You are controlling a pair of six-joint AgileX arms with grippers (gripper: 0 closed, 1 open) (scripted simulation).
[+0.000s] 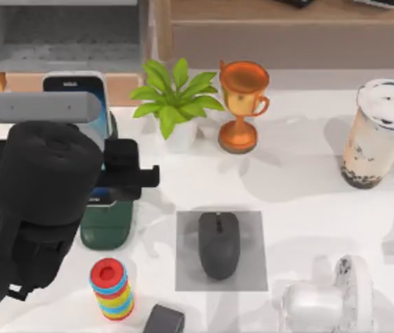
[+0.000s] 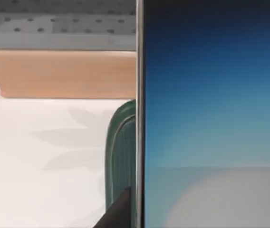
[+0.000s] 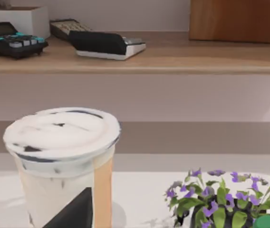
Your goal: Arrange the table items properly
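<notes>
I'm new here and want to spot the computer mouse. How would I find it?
Start at the orange trophy near the back middle of the white table. Come straight toward the front edge to a grey square mat; the mouse lies on it. It is the only dark grey oval thing, low and flat.

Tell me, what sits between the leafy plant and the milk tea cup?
In the top view, the orange trophy stands between the plant and the milk tea cup.

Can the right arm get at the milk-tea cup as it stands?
Probably yes. The milk-tea cup stands alone at the table's right, nothing touching it; the trophy is well apart. The right wrist view faces it closely.
</notes>
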